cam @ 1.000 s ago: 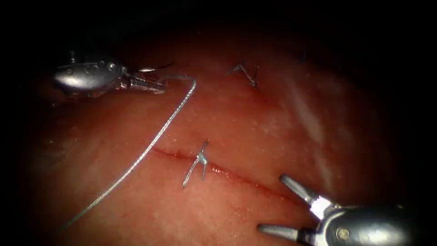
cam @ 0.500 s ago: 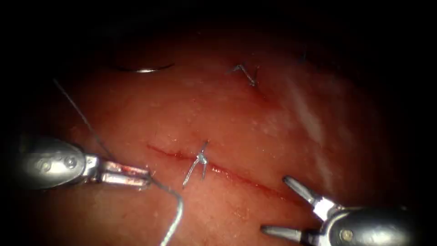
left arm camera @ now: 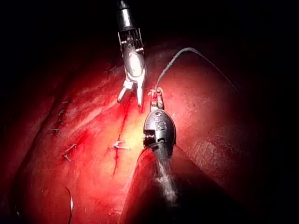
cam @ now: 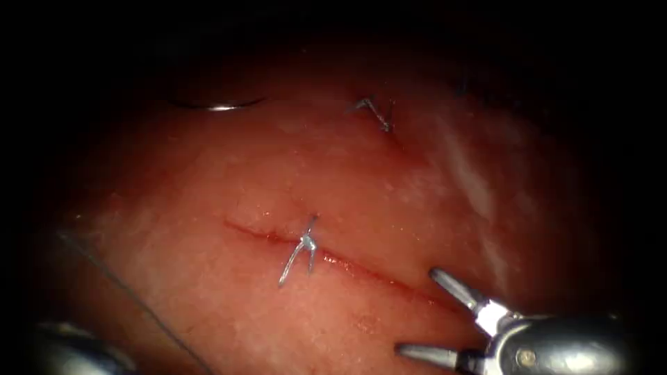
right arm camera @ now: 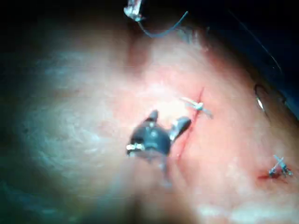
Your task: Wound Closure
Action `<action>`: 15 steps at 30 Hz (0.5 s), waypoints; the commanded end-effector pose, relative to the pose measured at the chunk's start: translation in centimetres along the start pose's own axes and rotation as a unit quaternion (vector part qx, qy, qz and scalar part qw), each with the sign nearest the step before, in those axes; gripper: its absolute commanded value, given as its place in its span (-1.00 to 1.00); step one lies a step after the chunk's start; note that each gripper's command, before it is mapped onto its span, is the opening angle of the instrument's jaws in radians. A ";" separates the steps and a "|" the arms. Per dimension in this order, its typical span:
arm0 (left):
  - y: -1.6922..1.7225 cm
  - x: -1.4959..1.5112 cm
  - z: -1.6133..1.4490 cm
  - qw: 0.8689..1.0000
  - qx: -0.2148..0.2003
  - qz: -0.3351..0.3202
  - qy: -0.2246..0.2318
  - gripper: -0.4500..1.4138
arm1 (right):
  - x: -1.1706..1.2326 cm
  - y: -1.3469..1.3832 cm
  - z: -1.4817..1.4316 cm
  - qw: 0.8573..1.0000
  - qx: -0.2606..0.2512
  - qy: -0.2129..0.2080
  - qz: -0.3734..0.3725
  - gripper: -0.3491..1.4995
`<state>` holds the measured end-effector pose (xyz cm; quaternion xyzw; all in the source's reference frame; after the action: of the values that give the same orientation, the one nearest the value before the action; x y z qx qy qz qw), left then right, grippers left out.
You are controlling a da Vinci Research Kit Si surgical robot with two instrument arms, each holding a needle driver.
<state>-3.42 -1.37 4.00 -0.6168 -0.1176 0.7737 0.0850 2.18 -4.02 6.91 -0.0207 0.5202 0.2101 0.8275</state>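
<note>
— Since the earlier frames, the left tool [left arm camera: 158,100] has been carried from the far left of the tissue [cam: 389,173] down to the near left edge of the endoscope view, and the thread [cam: 132,295] has been drawn along with it.

— What is held by it?

— Its jaws are seen clamped on the thread in the left wrist view. A slack strand is left crossing the near left tissue, well clear of the cut [cam: 361,267].

— And the right tool [cam: 431,316]?

— Its jaws are spread wide and nothing is held. It is placed at the near right end of the cut.

— Is a stitch in place?

— A knotted stitch [cam: 304,244] with cut ends is seen midway along the cut; a second one [cam: 379,117] is seen farther back.

— Where is the needle [cam: 219,106]?

— It is left lying free on the far left tissue, held by neither tool and not driven in. Open room is judged ample around it, though the lit field is bounded closely by darkness there.
</note>
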 end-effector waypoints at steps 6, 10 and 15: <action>-0.15 0.18 0.38 1.000 0.000 0.003 0.013 -1.00 | -0.03 -0.05 0.06 1.000 0.001 0.001 -0.001 0.78; -0.29 0.13 0.51 1.000 0.005 -0.014 0.011 0.03 | -0.04 -0.04 0.06 1.000 0.000 0.001 -0.001 0.78; -0.38 -0.09 0.18 0.998 0.037 -0.044 -0.018 0.76 | -0.05 -0.05 0.08 1.000 -0.001 0.001 -0.001 0.78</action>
<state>-3.43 -1.03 4.21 -0.5884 -0.1147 0.7874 0.1434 2.18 -4.04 6.94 -0.0224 0.5204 0.2096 0.8275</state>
